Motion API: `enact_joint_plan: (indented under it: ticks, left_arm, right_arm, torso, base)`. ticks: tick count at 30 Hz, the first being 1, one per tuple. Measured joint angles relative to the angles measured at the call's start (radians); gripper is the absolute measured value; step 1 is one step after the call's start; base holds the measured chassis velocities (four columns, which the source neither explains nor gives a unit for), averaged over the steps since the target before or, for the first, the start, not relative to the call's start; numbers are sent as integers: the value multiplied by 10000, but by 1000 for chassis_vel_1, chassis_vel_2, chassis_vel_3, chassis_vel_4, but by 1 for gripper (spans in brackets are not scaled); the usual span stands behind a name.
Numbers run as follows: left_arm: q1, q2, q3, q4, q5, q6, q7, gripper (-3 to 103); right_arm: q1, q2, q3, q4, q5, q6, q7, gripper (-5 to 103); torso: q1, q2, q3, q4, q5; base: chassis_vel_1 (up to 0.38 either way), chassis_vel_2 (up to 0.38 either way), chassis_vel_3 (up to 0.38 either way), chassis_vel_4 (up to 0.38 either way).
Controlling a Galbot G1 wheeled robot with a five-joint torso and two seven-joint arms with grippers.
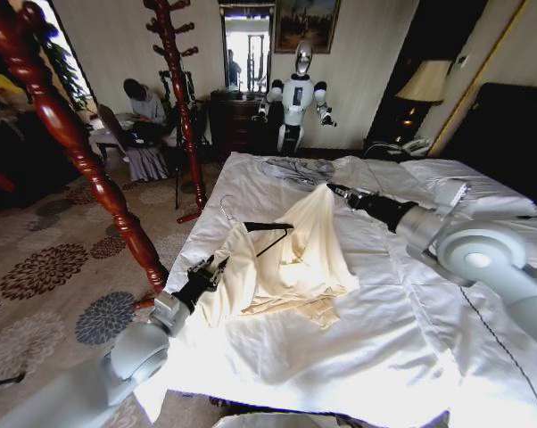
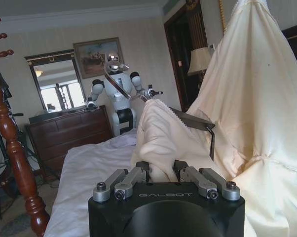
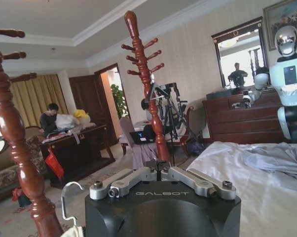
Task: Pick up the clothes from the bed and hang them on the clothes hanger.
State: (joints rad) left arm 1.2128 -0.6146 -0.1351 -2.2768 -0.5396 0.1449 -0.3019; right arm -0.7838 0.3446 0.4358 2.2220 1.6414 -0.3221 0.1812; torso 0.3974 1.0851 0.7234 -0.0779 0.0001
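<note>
The pale cream clothes (image 1: pixel 295 259) lie on the white bed (image 1: pixel 384 348), pulled up into a peak at one end. My right gripper (image 1: pixel 333 188) is shut on that peak and holds it above the sheet. My left gripper (image 1: pixel 217 265) is shut on the shirt's near left edge; in the left wrist view its fingers (image 2: pixel 161 170) pinch a fold of the cream fabric (image 2: pixel 252 98). The black clothes hanger (image 1: pixel 270 228) sits partly inside the shirt, between the two grippers, with its silver hook (image 1: pixel 225 209) pointing to the bed's left edge. The hanger's bar (image 2: pixel 193 120) pokes out of the cloth.
A grey garment (image 1: pixel 291 168) lies crumpled at the far end of the bed. One red-brown coat stand (image 1: pixel 181 98) is on the carpet left of the bed, another (image 1: pixel 72 143) close by my left arm. A second robot (image 1: pixel 296 98) stands by the dresser. Pillows (image 1: pixel 465 183) are at the right.
</note>
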Motion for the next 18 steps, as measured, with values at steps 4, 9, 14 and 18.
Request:
enact_joint_plan:
  ticks: [4, 9, 14, 18]
  left_arm:
    - [129, -226, 478, -205, 165, 115, 38, 24]
    - [794, -136, 354, -636, 339, 128, 204, 24]
    - [1405, 155, -45, -937, 353, 84, 277, 24]
    - [2200, 351, -465, -1216, 522, -62, 365, 24]
  right_arm:
    - [307, 177, -226, 200, 43, 0, 251, 0]
    - [11, 71, -239, -51, -243, -3, 288, 0]
    - [-141, 10, -154, -440, -388, 5, 231, 0]
    - [-20, 97, -221, -1020, -593, 46, 96, 0]
  torso:
    - [0, 0, 0, 2, -1]
    - [-1, 0, 0, 0, 2]
    - [-1, 0, 0, 0, 1]
    - [-1, 0, 0, 2, 1]
  base:
    - [0, 0, 0, 0]
    - [0, 0, 0, 0]
    - [0, 0, 0, 0]
    - [0, 0, 0, 0]
